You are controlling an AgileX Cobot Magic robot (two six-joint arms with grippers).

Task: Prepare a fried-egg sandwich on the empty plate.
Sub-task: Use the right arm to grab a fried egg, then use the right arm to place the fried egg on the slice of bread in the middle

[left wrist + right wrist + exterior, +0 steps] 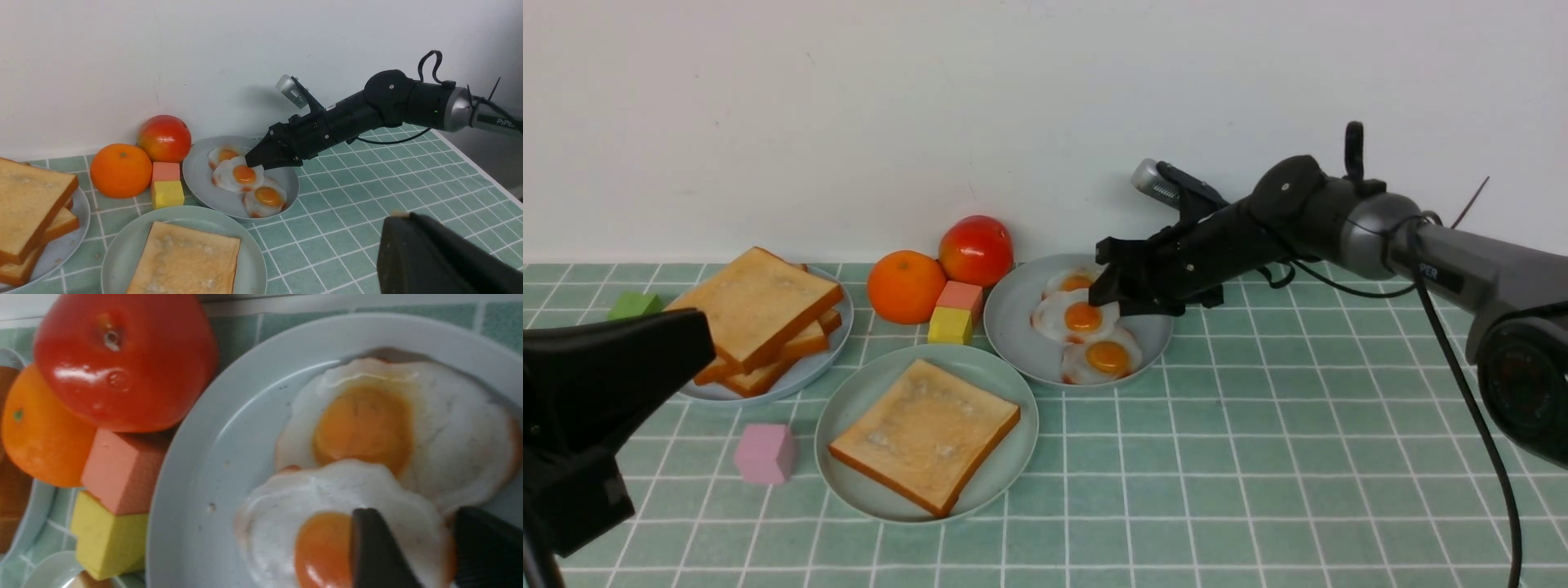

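Green tiled table point(1258, 457): R hand point(1109, 304) over mid egg point(1081, 318) (grey plate point(1013, 327)), fingers point(372, 551) narrowly apart.

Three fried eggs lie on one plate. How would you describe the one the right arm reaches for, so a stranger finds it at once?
Along the white wall, find the grey plate right of the red fruit. Take the middle egg of the three lined up on it. It alone has the right gripper's black jaws over its edge.

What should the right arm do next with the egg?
Probably shut the right gripper: its fingers straddle the edge of the middle egg, white showing between them, and the toast on the mint plate has no filling yet.
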